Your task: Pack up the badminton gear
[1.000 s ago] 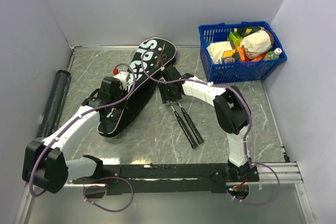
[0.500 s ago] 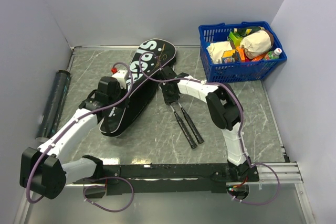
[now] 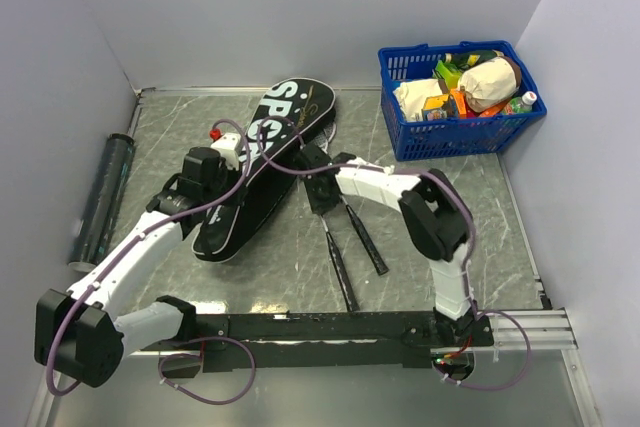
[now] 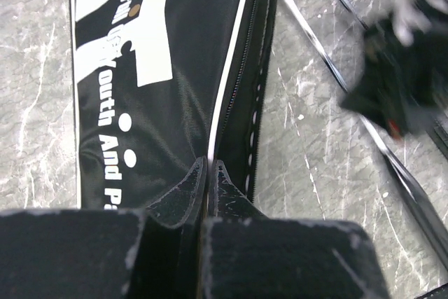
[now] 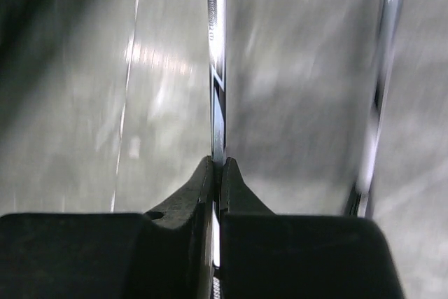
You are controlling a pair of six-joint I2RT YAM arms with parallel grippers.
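While the left hand (image 4: 208,167) is pinching the zip-side edge of the black bag (image 3: 240,212) between its pressed-together fingers, seemingly to be anchoring the bag and holding its opening up, the right hand (image 5: 215,167) is clamping the thin shaft of one racket (image 3: 340,272) just to the right of it. The bag is lying tilted on the bench (image 3: 480,227) with its gripped edge held up, left of centre, lettered face up and broad end pointing far. The gripped racket is resting with its dark handle toward the near edge, angled away from the second racket (image 3: 367,245), which is lying loose just to its right. A grip on the shaft rather than the handle is probably letting the arm draw the racket toward the near edge. Whether either head is already inside cannot be told from here. The dark tube (image 3: 100,202) is lying along the left wall, well apart from both hands. The blue basket (image 3: 450,139) is sitting in the far right corner, outside the work.
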